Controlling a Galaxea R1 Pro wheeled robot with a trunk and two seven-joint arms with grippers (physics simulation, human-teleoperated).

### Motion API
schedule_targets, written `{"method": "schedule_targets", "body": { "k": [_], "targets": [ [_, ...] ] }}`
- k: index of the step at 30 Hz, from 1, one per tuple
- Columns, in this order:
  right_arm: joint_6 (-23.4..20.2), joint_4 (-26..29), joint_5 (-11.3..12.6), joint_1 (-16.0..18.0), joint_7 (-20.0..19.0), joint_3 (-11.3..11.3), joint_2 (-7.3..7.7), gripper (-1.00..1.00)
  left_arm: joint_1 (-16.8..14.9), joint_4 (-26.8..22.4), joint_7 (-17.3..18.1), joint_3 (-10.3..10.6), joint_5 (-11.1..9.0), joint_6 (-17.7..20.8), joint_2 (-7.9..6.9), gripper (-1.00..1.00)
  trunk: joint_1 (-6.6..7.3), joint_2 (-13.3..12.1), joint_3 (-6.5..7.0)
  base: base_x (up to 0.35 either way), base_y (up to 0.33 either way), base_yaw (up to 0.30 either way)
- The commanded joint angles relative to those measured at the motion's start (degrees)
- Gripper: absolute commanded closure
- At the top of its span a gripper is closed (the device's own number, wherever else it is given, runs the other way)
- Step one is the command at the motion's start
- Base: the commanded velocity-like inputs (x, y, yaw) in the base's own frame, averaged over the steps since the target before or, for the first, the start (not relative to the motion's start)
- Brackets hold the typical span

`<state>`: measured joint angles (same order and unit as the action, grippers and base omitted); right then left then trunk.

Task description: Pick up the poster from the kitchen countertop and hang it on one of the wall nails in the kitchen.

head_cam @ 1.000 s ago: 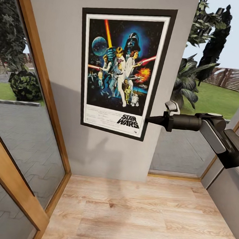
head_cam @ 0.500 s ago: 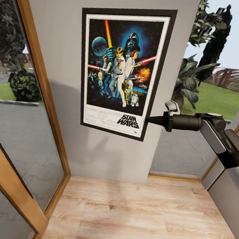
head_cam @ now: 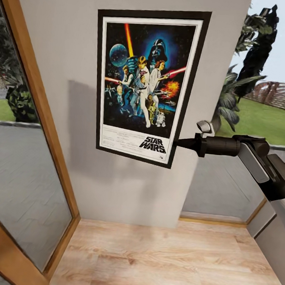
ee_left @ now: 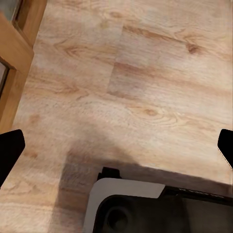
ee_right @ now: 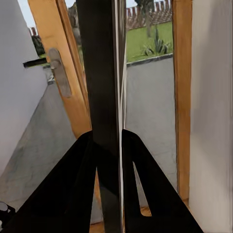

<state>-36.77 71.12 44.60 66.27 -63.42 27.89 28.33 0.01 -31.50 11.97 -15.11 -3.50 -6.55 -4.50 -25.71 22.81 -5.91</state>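
View has swung slightly; right gripper (head_cam: 179,142) jaws stay clamped on the poster (head_cam: 146,83) edge, still before the wall (head_cam: 114,187).

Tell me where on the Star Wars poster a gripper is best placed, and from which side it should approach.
The thin frame edge, low on the poster's right side, approached edge-on from the right: it is a flat, upright panel, so only its rim fits between two fingers. The right gripper is shut on that edge; the right wrist view shows the fingers straddling the dark rim.
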Motion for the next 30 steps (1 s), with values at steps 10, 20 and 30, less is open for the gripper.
{"method": "schedule_targets", "body": {
  "k": [10,20,30],
  "targets": [
    [-0.5,0.0,0.6,0.1,0.1,0.1,0.06,1.00,0.0,-0.1,0.5,-0.2,-0.4,0.0,0.02,-1.00,-0.07,0.1,-0.11,0.334,0.000,0.000],
    [-0.5,0.0,0.6,0.1,0.1,0.1,0.06,1.00,0.0,-0.1,0.4,-0.2,-0.4,0.0,0.02,-1.00,-0.07,0.1,-0.11,0.208,0.000,0.000],
    [-0.5,0.1,0.6,0.1,0.1,0.1,0.06,1.00,0.0,-0.1,0.5,-0.2,-0.4,0.0,0.02,-1.00,-0.07,0.1,-0.11,0.051,0.053,0.000]
  ]
}}
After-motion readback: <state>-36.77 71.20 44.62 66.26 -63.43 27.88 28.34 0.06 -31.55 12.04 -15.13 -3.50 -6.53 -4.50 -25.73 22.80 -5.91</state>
